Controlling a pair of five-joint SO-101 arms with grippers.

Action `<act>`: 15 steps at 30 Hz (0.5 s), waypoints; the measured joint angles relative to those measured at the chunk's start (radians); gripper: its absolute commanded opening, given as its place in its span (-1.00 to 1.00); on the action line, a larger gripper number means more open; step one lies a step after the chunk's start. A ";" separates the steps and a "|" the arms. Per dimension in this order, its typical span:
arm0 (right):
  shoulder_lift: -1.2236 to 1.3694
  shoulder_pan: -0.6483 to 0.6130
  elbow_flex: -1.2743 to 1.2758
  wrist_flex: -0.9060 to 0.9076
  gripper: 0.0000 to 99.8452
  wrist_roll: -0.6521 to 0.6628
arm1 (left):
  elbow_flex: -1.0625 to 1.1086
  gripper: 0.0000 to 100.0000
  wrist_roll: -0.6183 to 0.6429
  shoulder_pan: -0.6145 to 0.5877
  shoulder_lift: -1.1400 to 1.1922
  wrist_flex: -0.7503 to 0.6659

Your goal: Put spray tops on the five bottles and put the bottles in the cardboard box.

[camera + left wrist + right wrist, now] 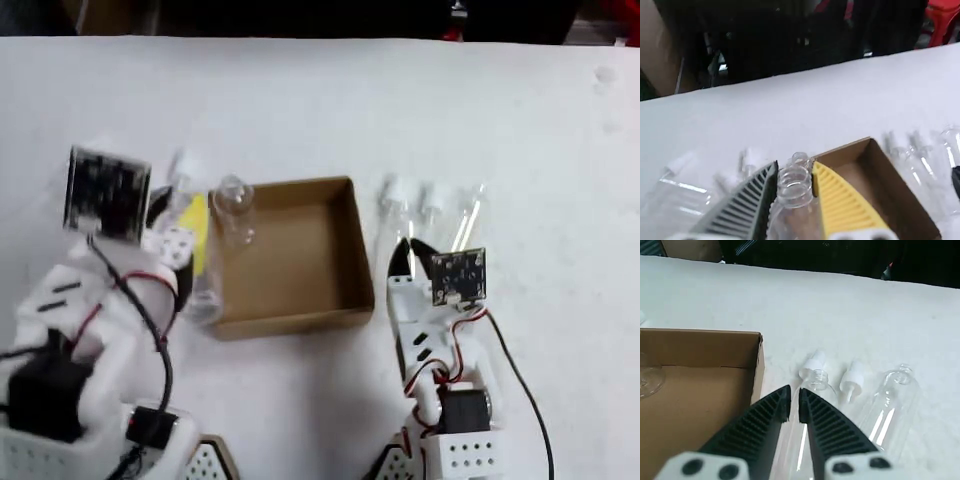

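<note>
My left gripper [794, 169] is shut on a clear bottle [796, 192] with an open neck and no spray top, held between its grey and yellow fingers. In the high view that bottle [232, 208] hangs at the left wall of the cardboard box [300, 290], beside the left gripper [212, 228]. My right gripper [794, 402] is shut with nothing between its black fingers, just above a lying bottle [815, 380] with an open neck and a white spray top loose behind it. Beside it lie a loose spray top [852, 382] and an uncapped bottle [892, 400]. The right gripper [408, 255] sits right of the box.
Left of the box, more clear bottles [680, 192] and spray tops [744, 165] lie on the white table [320, 110]. A clear bottle is in the box, at its left end. The table's far half is open; dark clutter stands beyond its far edge.
</note>
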 measured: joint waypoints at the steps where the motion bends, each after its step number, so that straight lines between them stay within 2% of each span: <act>1: 0.000 0.000 0.000 0.000 -0.96 0.000 | 0.025 -0.96 0.011 0.021 -0.025 -0.031; 8: 0.000 0.000 0.000 0.000 -0.96 0.000 | 0.201 -0.96 0.064 0.133 -0.081 -0.324; 15: 0.000 0.000 0.000 0.000 -0.96 0.000 | 0.514 -0.96 0.066 0.190 -0.081 -0.816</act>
